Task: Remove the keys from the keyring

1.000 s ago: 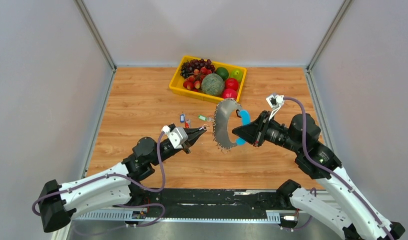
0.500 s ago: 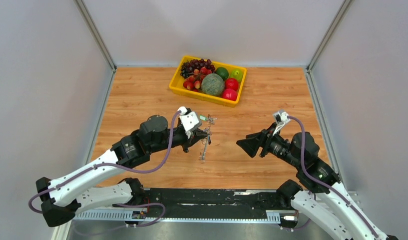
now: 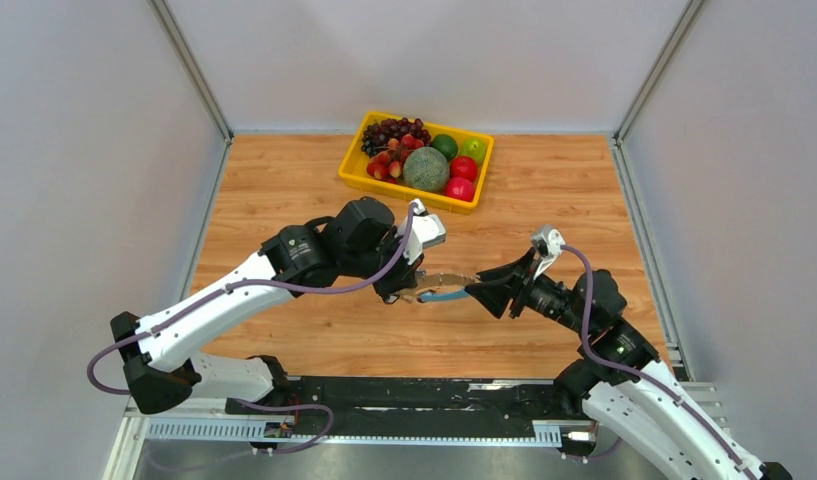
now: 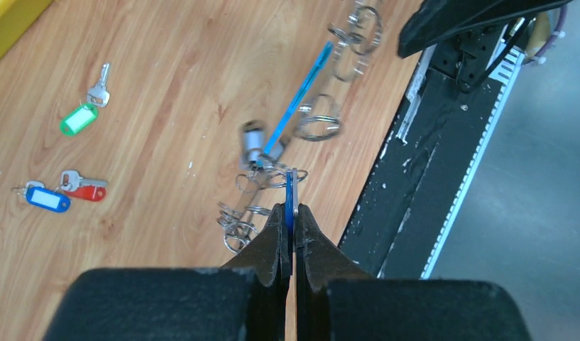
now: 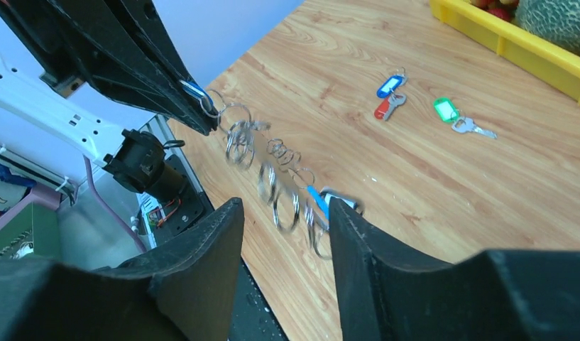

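Observation:
My left gripper [image 4: 292, 208] is shut on a blue-headed key [image 4: 290, 190] that hangs on the keyring [image 4: 301, 106]. From there the keyring stretches away as a blurred chain of metal rings with a blue strip. In the top view it spans from my left gripper [image 3: 412, 289] to my right gripper [image 3: 476, 291], with the keyring [image 3: 443, 293] seen edge-on. My right gripper [image 5: 285, 206] is open, and the far end of the keyring [image 5: 287, 192] lies between its fingers. I cannot tell whether they touch. Loose green [image 4: 79, 118], blue [image 4: 47, 199] and red [image 4: 84, 192] keys lie on the table.
A yellow fruit tray [image 3: 356, 178] with a melon, grapes and apples stands at the back centre. The loose keys [image 5: 388, 85] lie on the wood between the tray and the grippers. The black rail at the table's near edge [image 4: 443, 142] is not under the grippers, which hang over the middle of the table.
A second ago my right gripper held the keyring upright. Then my left gripper had it dangling. Now my left wrist has turned and the ring stretches towards my open right gripper.

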You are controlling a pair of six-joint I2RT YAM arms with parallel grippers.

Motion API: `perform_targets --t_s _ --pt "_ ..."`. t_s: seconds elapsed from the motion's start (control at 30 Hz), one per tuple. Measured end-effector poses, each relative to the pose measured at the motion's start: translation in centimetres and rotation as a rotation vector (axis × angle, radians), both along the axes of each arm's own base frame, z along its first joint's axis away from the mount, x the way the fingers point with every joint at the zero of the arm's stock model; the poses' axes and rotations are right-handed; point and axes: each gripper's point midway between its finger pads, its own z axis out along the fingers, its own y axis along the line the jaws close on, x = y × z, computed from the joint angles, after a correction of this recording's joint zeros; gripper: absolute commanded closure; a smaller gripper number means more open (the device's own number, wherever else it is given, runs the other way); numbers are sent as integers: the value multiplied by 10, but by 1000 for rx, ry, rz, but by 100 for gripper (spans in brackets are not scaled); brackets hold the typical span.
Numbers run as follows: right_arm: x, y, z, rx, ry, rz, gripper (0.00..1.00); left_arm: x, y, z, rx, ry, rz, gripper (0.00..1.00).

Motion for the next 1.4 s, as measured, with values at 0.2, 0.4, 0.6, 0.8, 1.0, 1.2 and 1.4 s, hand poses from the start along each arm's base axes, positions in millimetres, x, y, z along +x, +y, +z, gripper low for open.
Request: perform_targets --t_s 0.2,0.4,0.6,0.8,1.0,1.2,1.4 --pt "6 13 6 20 -51 49 60 -9 6 22 36 18 -49 100" --pt "3 26 13 39 -84 128 60 -16 17 15 95 32 -84 100" --pt "-10 34 13 44 -89 227 52 -12 16 13 134 24 -97 100" --pt "-20 35 20 61 -120 282 63 -1 15 12 167 -52 -138 100" --pt "-32 41 20 69 -120 376 58 12 9 13 194 -98 -142 100" --pt "-43 37 16 70 -115 404 29 13 6 15 192 -111 -163 100" --pt "-39 24 35 89 -220 300 18 7 9 10 195 -114 -199 100"
